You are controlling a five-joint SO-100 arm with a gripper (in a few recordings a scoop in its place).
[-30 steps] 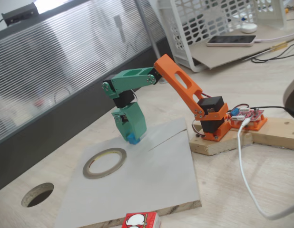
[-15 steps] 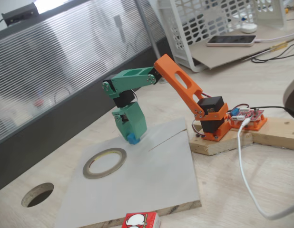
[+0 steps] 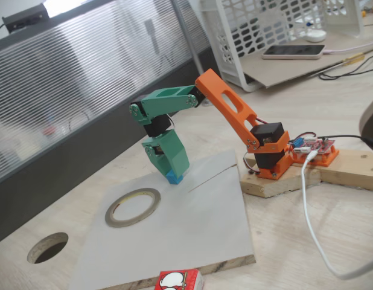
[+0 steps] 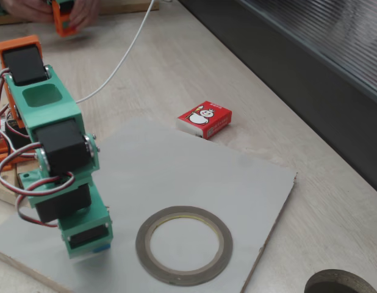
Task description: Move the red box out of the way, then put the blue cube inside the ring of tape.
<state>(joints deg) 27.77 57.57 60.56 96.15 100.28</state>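
The arm had a green forearm and gripper (image 3: 172, 171), an orange upper link and black motors. The blue cube (image 3: 174, 177) was bright blue. The ring of tape (image 3: 133, 207) was greyish-tan with a dark rim. The red box (image 4: 205, 119) was red, with a white end, a white snowman-like figure and white characters. The board (image 4: 194, 165) under them was pale grey, the table (image 4: 249, 79) light wood-grain.

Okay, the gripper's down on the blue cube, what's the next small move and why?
Probably lift slightly, then carry toward the ring of tape. The gripper has closed on the blue cube on the grey board, the ring lies empty beside it, and the red box is already off the board.
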